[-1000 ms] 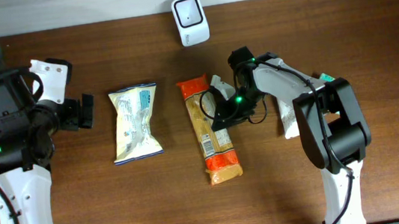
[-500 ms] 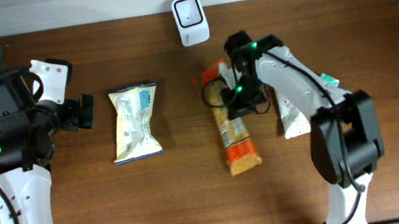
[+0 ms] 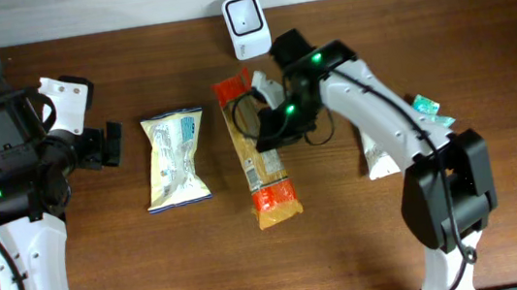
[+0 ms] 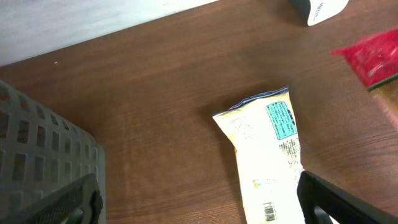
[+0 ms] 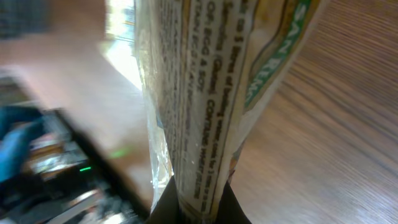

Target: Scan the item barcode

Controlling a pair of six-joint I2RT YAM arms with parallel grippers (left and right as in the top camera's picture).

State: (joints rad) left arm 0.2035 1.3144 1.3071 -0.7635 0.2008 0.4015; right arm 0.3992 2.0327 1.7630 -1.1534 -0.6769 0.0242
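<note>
At the far left stands a grey basket (image 4: 37,155), and the left gripper (image 3: 112,144) hangs beside it with its claw spread wide and nothing in it. Right of that a pale bag (image 3: 175,159) lies flat on the table (image 3: 480,32), well apart from both arms. Next comes the task's thing, a long orange packet (image 3: 258,155). It runs far to near at mid-table, its red end just short of the white scanner (image 3: 245,13) at the far edge. The right gripper (image 3: 272,132) has its claw pressed together on the packet's right edge, and the wrist view shows the fingers (image 5: 214,202) pinching the wrap edge-on. Whether the near end is clear of the table I cannot tell. Further right a white pouch (image 3: 374,151) lies under the arm. The step in hand looks like carrying the packet to the scanner. A barcode shows on the packet's upper face, so the next move likely calls for turning the wrist until the code faces the scanner's window, held close and steady.
</note>
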